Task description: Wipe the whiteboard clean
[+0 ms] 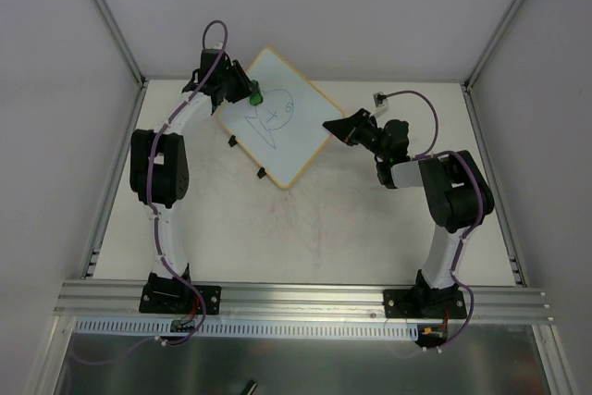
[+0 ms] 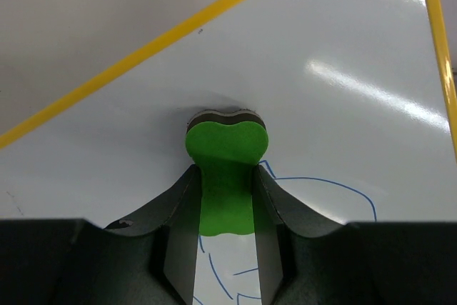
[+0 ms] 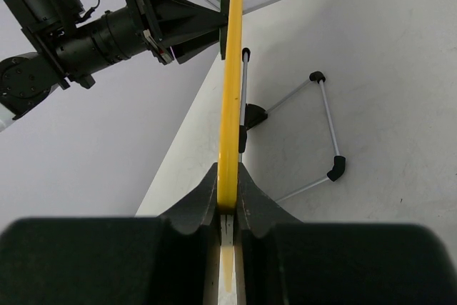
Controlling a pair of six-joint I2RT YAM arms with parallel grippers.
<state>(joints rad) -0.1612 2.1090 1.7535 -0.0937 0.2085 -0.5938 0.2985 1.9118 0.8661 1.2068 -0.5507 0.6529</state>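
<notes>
Step in hand: start of the wipe. Whiteboard stands at the far middle of the table, wire stand behind it. Right gripper is clamped tight on the yellow frame edge, steadying it. Left gripper is closed on the green eraser, which is pressed to the board just above the blue doodle (apparently unwiped). Next, I judge: sweep down across the lines with steady pressure.
</notes>
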